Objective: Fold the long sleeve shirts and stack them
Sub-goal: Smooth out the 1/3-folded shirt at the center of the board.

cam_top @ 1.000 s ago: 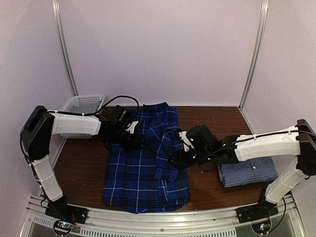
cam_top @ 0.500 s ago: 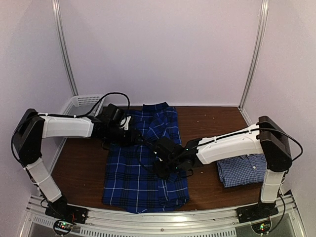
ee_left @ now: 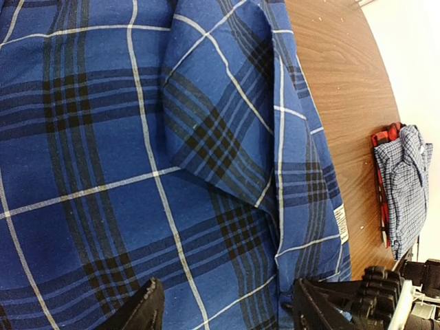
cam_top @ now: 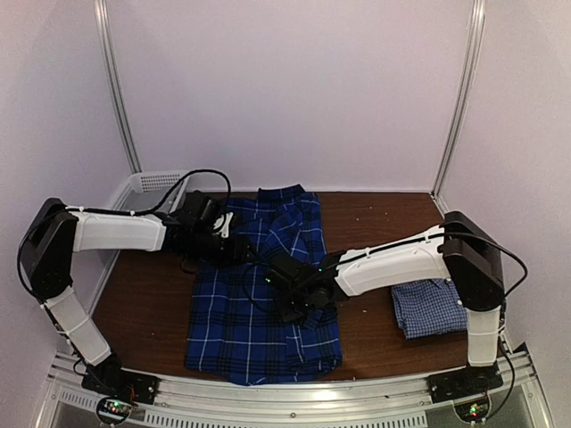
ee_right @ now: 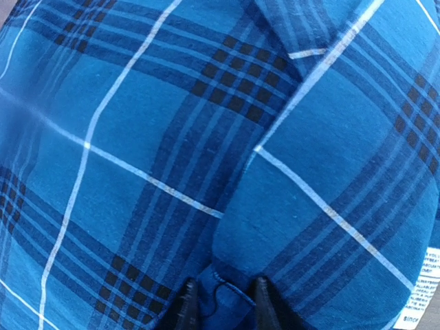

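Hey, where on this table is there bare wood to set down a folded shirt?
Widest bare wood: the table's far right corner, behind the right arm and beside the plaid shirt. Also the near left, beside that shirt. Crowded: mid-table, where the left end effector and right end effector sit over it.

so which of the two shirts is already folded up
The paler small-check shirt on the right: it is a folded bundle, while the dark plaid shirt lies spread out in the middle.

Soft matt woven cloth of the dark blue plaid shirt (cam_top: 232,330), finer matt cloth of the pale checked shirt (cam_top: 437,308), smooth brown wood-grain tabletop (cam_top: 143,294), white plastic mesh basket (cam_top: 156,181), dull metal front rail (cam_top: 294,394)
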Motion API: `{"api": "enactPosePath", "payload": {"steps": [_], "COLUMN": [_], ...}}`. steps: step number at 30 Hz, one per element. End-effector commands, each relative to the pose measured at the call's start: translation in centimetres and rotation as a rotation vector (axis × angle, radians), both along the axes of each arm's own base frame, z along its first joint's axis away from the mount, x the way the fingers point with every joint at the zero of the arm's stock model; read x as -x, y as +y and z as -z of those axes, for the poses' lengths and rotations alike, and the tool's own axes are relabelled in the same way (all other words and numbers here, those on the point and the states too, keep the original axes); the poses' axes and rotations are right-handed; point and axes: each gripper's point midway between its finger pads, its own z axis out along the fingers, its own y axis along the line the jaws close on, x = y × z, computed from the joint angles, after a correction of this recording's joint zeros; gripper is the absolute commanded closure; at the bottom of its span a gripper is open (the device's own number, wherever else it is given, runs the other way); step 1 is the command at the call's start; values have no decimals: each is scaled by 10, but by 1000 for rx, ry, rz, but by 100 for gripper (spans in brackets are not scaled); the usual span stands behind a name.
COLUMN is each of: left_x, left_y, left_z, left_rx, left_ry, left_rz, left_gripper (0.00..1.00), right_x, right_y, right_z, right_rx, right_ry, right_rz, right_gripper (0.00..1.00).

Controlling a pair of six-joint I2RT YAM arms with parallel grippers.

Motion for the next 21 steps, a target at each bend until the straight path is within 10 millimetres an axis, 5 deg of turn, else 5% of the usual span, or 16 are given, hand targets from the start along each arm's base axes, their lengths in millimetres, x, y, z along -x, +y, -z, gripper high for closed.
{"api": "enactPosePath", "payload": {"steps": [1,6,12,21], "left_x": [-7,-7,-10,-11], "left_y": [3,4,5,6], "left_z": [-14,-11,-12,-9], "left_rx": [23,20,23,30], "left_ry": [-61,-61,-72,-72], "left_rz": [-10,-7,-4,25], "left_gripper": [35,35,35,35], "right_x": [-3,-4,2,6], "right_y": [-6,-5,9,46], "right_z": [-4,-22,-71,-154], "right_rx": [41,20,-108,-520], "right_ry": [-18,-26,-21,47], "right_rz": [15,12,-25,-50], "right_gripper": [78,94,98,99]}}
